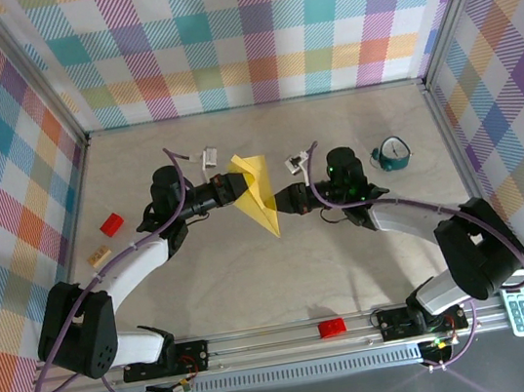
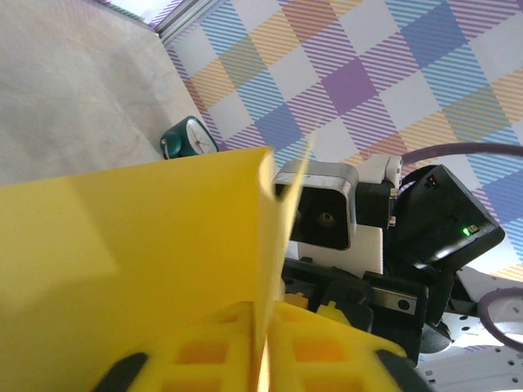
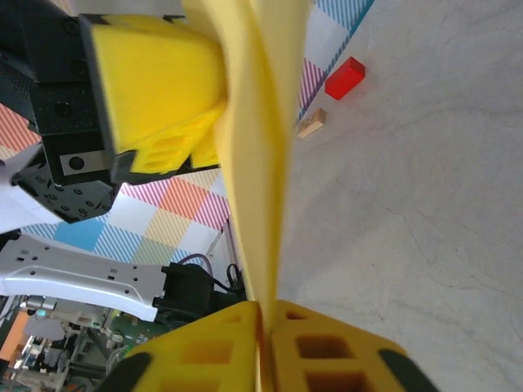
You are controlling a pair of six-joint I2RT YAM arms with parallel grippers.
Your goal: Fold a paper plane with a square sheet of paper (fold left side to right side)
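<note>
Top external view. The paper plane is held up over the middle of the table, between my two pincers. It is plain yellow, folded into a narrow pointed shape. The broad end is toward the far wall and the sharp tip points toward the near edge. My left pincer meets it from the left near the broad end. My right pincer meets it from the right, nearer the tip. A red brick and a tan block lie well apart from it at the left, and a teal clock stands at the right.

Left wrist view. The paper plane shows as a broad, smooth yellow face with a straight upper edge and a second layer standing just behind that edge. My left pincer is drawn narrow, and the paper's lower edge runs down between its two yellow fingers. I record it as gripping the paper plane. The teal clock sits on the table beyond.

Right wrist view. The paper plane is seen edge-on. Several thin yellow layers lie close together, bowing slightly as they rise. My right pincer is closed tight, with the paper clamped between its fingers. Higher up, a yellow finger of my left pincer presses against the sheet's left face. The red brick and tan block lie on the table behind.
</note>
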